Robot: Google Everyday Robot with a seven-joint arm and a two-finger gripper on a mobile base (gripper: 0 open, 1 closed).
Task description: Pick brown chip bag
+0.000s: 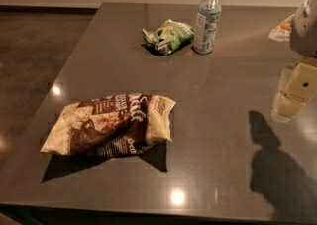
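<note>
Glossy dark-grey worktop [223, 70]: over its right side hung the blocky cream tool [295, 91], its opening impossible to tell. Well apart, left of the tool, lay the crinkled, shiny brown chip bag [111, 125] with cream ends.

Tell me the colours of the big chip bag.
Brown chip bag: dark brown, cream-yellow ends, white lettering; camera view. Hand at right edge.

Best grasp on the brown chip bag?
Probably the crumpled middle of the chip bag, from above, closing across its short width: it lies flat, long axis left-right. The gripper is at the right edge, above the table.
</note>
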